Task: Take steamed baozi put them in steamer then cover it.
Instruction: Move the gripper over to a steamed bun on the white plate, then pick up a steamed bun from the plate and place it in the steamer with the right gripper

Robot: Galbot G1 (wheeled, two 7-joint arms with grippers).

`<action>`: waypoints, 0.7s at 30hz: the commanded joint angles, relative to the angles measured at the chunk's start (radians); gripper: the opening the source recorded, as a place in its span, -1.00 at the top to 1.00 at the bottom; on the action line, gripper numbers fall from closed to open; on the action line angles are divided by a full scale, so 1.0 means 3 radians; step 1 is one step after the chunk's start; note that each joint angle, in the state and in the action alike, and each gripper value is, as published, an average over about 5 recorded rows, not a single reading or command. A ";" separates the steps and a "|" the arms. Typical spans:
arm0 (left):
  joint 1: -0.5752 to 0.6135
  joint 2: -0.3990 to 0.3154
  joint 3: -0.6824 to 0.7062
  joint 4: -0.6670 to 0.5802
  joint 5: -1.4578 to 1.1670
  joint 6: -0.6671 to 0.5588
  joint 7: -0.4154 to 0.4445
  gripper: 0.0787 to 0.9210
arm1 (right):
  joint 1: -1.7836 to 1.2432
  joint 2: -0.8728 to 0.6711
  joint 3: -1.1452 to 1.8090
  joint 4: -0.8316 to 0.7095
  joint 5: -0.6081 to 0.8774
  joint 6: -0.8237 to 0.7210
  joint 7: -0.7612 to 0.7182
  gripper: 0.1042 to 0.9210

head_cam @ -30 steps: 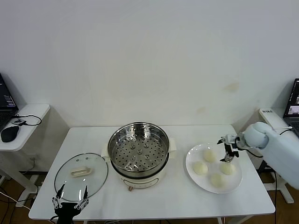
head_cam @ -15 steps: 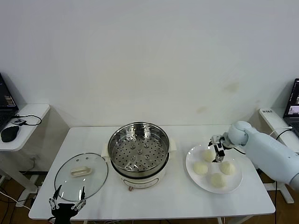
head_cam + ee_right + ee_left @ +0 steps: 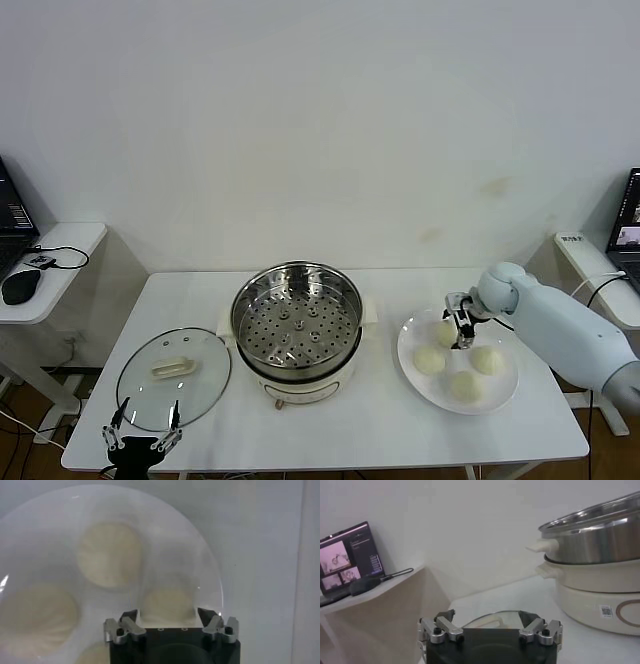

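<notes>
Hovering over a flat white plate [image 3: 503, 384] on the right side of the white tabletop [image 3: 380, 420], the right gripper [image 3: 462, 327] hangs with its fingers spread just above the rearmost of four small, pleated, cream-white steamed baozi [image 3: 446, 332], gripping nothing. In the right wrist view, that bun [image 3: 167, 603] lies directly between the parted fingertips [image 3: 129, 616], with other buns [image 3: 106, 554] spaced apart around it on the plate [image 3: 210, 575]. From the head view, the other three buns [image 3: 429, 361] lie near one another on the same plate, none of them stacked.

At the middle of the tabletop stands the round, shiny steel steamer [image 3: 297, 330] on its white base with side handles, its perforated steel tray exposed and holding no buns. A round glass lid with a cream handle [image 3: 174, 376] lies flat on the tabletop to the steamer's left, close to it.

The left gripper [image 3: 140, 440] is parked low at the near left edge of the tabletop, just in front of the lid, its fingers [image 3: 441, 627] spread wide and empty; the left wrist view shows the steamer [image 3: 592, 570] rising beyond it.
</notes>
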 commanded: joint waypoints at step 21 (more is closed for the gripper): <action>0.0024 0.0023 -0.0023 -0.0012 -0.0033 -0.0028 -0.0004 -0.77 | 0.0095 -0.0113 -0.0027 0.0192 0.0087 -0.0027 -0.0046 -0.05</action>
